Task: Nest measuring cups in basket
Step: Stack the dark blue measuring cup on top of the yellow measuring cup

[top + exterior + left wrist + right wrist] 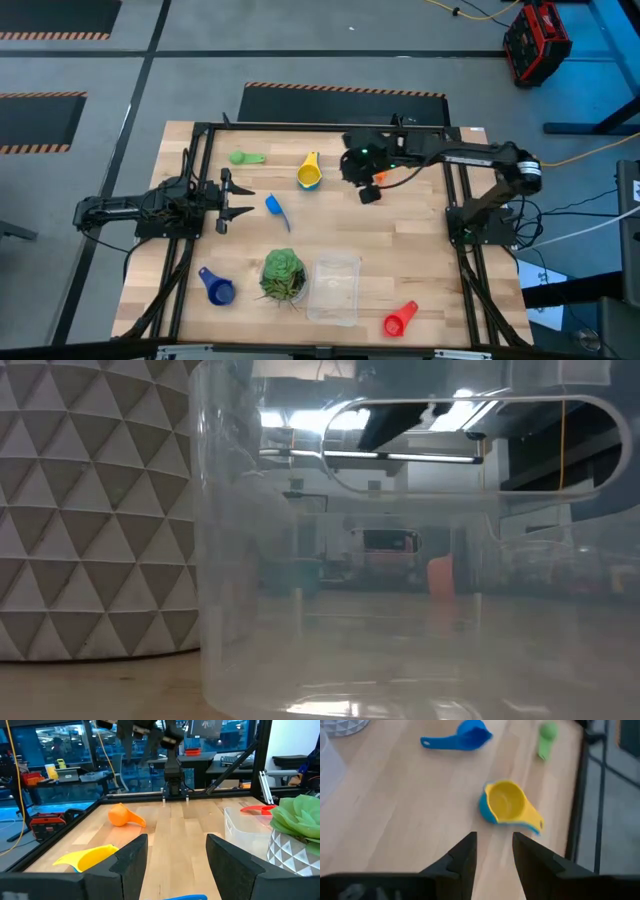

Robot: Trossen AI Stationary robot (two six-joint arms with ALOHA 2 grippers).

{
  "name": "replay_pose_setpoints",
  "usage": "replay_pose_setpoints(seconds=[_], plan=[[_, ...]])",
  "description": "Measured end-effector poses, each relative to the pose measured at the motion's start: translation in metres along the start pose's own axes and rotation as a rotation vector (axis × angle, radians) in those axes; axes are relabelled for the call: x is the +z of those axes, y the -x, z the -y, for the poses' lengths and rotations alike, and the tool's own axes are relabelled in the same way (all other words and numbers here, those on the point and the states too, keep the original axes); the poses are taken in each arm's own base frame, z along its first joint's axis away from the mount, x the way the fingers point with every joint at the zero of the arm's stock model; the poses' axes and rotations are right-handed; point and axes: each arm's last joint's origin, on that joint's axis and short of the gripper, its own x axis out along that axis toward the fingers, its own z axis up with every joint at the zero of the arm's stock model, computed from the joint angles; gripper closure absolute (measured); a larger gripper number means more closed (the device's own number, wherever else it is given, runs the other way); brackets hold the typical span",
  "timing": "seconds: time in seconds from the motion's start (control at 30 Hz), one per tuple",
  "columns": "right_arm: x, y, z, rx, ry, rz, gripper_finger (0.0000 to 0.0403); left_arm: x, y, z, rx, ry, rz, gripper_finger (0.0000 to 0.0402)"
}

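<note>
Yellow plastic measuring cup (506, 803), seated in a light-blue one (485, 810), lies just ahead of my right gripper (494, 851), fingers parted, empty. Light, stiff, slick, I'd judge; I'd pinch the handle. Left gripper (228, 196) waits open.

A robotics lab or workshop is showing here. Hazard-striped floor mats (345, 92) are lying around the framed wooden table (400, 250), while cluttered workbenches (75, 777) are standing behind glass.

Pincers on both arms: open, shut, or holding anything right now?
Left pincer: open, holding nothing.
Right pincer: open, holding nothing, above the yellow cup.
</note>
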Motion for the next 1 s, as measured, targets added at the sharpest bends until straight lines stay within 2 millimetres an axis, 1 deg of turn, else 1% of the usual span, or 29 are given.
replay_pose_setpoints(seconds=[0.1,0.23,0.47,0.53,0.67,0.83,1.0], plan=[[-0.006,0.019,-0.002,-0.025,-0.081,-0.040,0.0273,0.000,0.000,0.000,0.000,0.000,0.000,0.0207],[-0.015,0.039,-0.007,-0.025,-0.152,-0.088,0.0273,0.000,0.000,0.000,0.001,0.001,0.001,0.0207],[-0.040,0.062,-0.010,-0.075,-0.249,-0.284,0.0273,0.000,0.000,0.000,0.001,0.002,0.001,0.0207],[-0.045,0.067,-0.010,-0.093,-0.270,-0.330,0.0273,0.000,0.000,0.000,0.002,0.002,0.002,0.0207],[-0.053,0.073,-0.009,-0.106,-0.305,-0.364,0.0273,0.004,0.000,0.000,0.004,0.000,0.038,0.0207],[-0.057,0.076,-0.007,-0.108,-0.317,-0.379,0.0273,0.012,0.001,-0.001,0.008,-0.005,0.120,0.0207],[-0.062,0.078,-0.008,-0.091,-0.319,-0.423,0.0273,0.015,0.001,-0.001,0.022,-0.007,0.154,0.0207]])
